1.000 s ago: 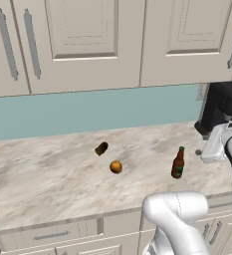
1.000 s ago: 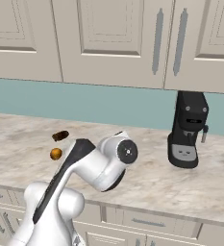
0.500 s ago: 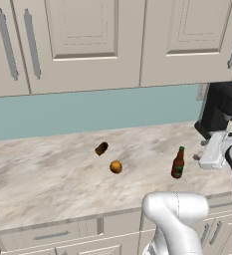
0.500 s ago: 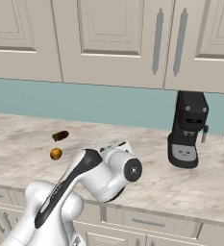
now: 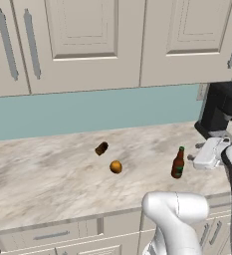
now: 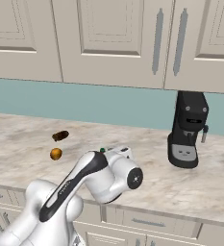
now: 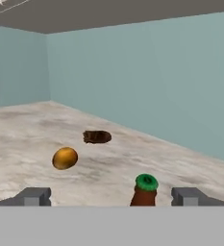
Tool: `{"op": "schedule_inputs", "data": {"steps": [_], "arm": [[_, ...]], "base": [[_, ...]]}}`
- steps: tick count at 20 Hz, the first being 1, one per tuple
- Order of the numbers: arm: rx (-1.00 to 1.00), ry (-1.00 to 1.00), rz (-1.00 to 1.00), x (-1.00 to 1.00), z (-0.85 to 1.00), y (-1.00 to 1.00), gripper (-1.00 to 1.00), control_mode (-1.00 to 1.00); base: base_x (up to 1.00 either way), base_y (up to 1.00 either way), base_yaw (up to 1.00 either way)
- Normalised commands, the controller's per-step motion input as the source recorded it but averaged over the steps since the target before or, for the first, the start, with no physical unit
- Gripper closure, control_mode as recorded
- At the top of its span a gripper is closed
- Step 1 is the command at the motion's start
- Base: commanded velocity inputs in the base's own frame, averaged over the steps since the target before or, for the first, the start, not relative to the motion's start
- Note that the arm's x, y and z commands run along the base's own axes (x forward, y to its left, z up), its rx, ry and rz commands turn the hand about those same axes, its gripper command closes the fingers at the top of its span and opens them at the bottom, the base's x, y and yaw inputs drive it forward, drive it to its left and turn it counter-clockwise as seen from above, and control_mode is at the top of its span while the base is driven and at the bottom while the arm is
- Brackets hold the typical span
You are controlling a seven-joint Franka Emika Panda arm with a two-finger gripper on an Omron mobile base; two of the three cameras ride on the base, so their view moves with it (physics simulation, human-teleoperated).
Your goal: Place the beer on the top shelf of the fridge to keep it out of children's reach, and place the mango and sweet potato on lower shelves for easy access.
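Beige panelled cupboards (image 5: 97, 40) and a teal backsplash back the marbled tabletop (image 5: 43, 184) in the left base view. The beer (image 5: 177, 163) stands upright near the front right. The mango (image 5: 116, 167) lies well to its left, and the sweet potato (image 5: 101, 148) sits just beyond the mango. The gripper (image 5: 205, 154) is close beside the bottle on its right, and a black coffee machine (image 5: 221, 109) stands behind it.

Right base view: the arm's elbow hides most of the bottle. The mango (image 6: 56, 153) and sweet potato (image 6: 60, 136) lie left of it, the coffee machine (image 6: 188, 129) well to the right.

Hand view: the fingertips (image 7: 34, 197) stand spread wide, holding nothing. The bottle's cap (image 7: 146, 182), which renders green here, rises between them, nearer the right tip.

Risk, as judged: the bottle is tall and slim and sits off-centre between the tips. A closing finger could strike it first and tip it. A pinch high on the neck could let it swing or slip.

No brand or writing is legible on the label or elsewhere.
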Motion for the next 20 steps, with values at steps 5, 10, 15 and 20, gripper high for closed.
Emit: {"op": "schedule_inputs", "data": {"steps": [5,10,15,20], "arm": [[0.12,0.03,0.0,0.24,-0.11,-0.02,-1.0,-1.0],[0.02,0.01,0.01,0.18,-0.21,-0.01,-1.0,-1.0],[0.0,0.01,0.03,0.11,-0.26,0.0,-1.0,-1.0],[0.0,0.0,0.04,0.18,-0.22,-0.02,-1.0,-1.0]], "base": [[0.0,0.0,0.0],[0.0,0.0,0.0],[0.0,0.0,0.0],[0.0,0.0,0.0]]}}
